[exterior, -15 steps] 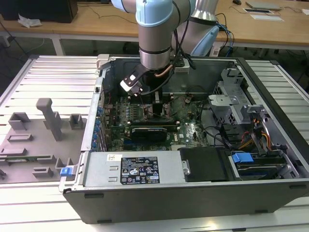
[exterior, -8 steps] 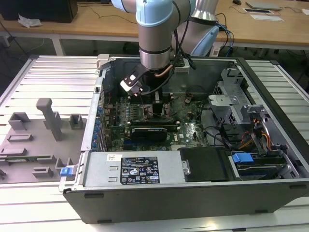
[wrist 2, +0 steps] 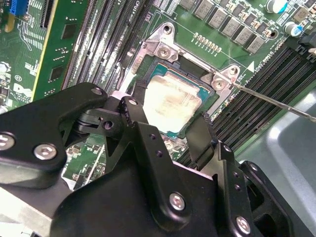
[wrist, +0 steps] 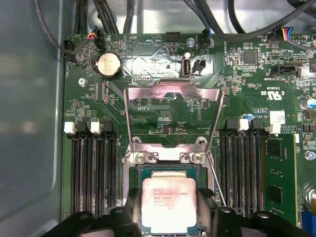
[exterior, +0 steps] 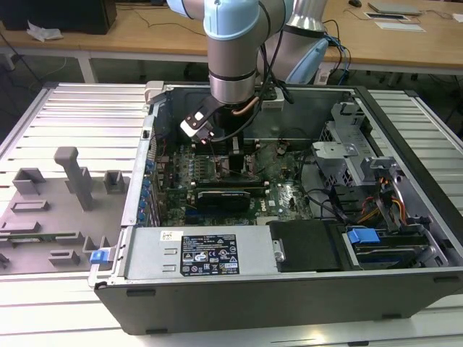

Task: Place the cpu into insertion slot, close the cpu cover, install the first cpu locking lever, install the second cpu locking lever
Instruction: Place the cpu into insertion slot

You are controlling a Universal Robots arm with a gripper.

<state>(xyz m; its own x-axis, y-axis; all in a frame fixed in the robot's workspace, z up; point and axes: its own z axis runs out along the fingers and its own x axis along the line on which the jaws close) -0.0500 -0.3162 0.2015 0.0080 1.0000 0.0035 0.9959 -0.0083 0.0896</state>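
Note:
The cpu (wrist: 169,205), a square chip with a pale metal top, lies in the insertion slot (wrist 2: 207,106) on the green motherboard, and it is also seen in the second wrist view (wrist 2: 173,101). My gripper (wrist: 170,217) reaches down over it, its black fingers (wrist 2: 134,114) open beside two opposite edges of the chip. The cpu cover (wrist: 173,91), a thin silvery frame, stands swung up off the socket. A thin wire locking lever (wrist 2: 276,101) sticks out free beside the socket. In the exterior view the gripper (exterior: 235,165) is low inside the computer case.
Black memory slots (wrist: 94,168) flank the socket on both sides. A round coin battery (wrist: 108,65) and bundled cables (wrist: 113,15) lie beyond the cover. The case walls (exterior: 405,94) and drive bays (exterior: 376,195) box in the arm. Grey fixtures (exterior: 72,181) stand outside on the exterior view's left.

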